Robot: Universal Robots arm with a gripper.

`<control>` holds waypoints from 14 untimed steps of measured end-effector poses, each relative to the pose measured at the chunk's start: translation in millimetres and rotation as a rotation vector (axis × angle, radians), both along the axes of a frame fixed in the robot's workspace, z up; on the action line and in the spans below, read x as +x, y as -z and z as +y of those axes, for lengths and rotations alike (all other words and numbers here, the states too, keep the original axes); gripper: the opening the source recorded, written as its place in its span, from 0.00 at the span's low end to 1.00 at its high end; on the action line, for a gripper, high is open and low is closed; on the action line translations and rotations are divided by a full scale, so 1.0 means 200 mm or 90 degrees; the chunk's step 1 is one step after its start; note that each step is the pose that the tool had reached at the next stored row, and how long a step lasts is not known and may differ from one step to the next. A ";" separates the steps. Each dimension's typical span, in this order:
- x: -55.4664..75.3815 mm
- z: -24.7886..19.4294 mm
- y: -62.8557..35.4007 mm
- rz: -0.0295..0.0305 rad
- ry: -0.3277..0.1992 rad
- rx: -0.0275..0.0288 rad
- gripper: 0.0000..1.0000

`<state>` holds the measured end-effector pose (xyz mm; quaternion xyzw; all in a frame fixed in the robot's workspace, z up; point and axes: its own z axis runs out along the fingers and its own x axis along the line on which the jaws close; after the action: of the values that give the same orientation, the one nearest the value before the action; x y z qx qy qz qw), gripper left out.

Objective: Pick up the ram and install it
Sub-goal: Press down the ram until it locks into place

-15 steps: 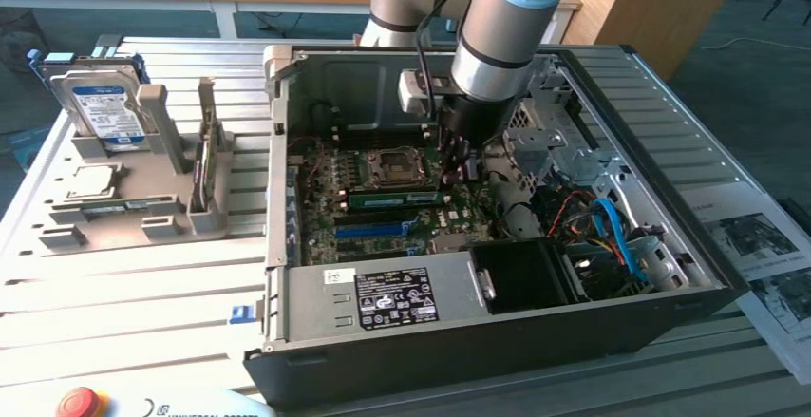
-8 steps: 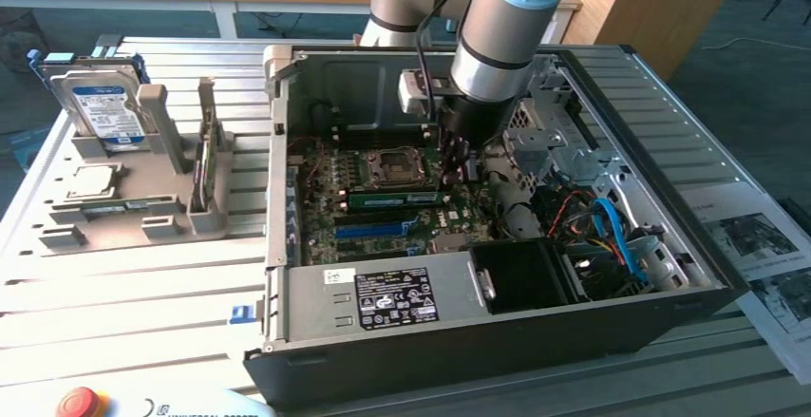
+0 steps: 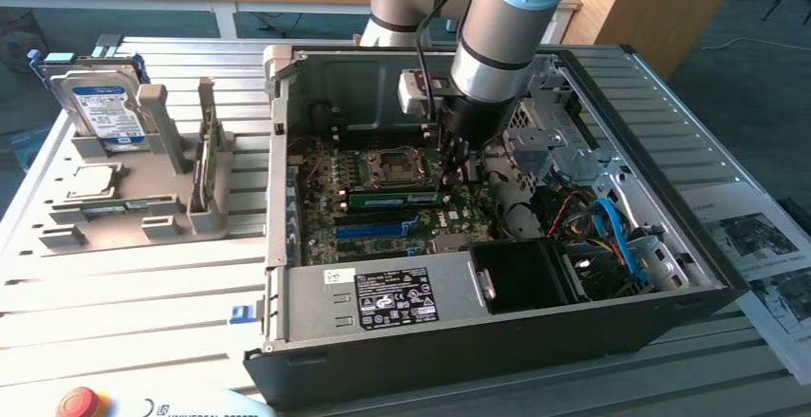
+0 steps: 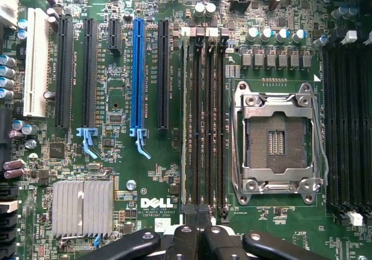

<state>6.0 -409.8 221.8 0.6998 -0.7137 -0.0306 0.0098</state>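
Gripper (image 4: 197, 237) sits low over the motherboard (image 4: 116, 114), fingers (image 4: 183, 239) pressed together, nothing between them; just beyond the tips runs a bank of long black memory slots (image 4: 203, 120), and the ram (image 4: 185, 120) stands edge-up in the slot at the bank's edge, seen as a thin pale strip; beside the slots, an empty processor socket (image 4: 278, 138) in a metal frame; further off on the board, a blue expansion slot (image 4: 138, 74), a white one (image 4: 36, 62), a finned silver heatsink (image 4: 81, 207)

Exterior view, near to far: silver-grey power supply (image 3: 380, 293) at the front of the open computer case (image 3: 507, 360); arm (image 3: 507, 18) reaches down into the case, gripper (image 3: 459, 165) just above the board; on the exterior view's left, outside the case, a grey holder (image 3: 140, 208) carries a hard drive (image 3: 102, 104) and a small square chip (image 3: 91, 181)
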 end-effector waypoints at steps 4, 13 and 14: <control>0.00 0.000 0.001 0.0000 0.000 0.0000 0.11; 0.00 -0.002 0.000 -0.0001 0.000 0.0002 0.11; 0.00 -0.002 -0.003 -0.0002 0.000 0.0003 0.11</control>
<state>6.4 -410.3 222.5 0.6998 -0.7136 -0.0307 0.0096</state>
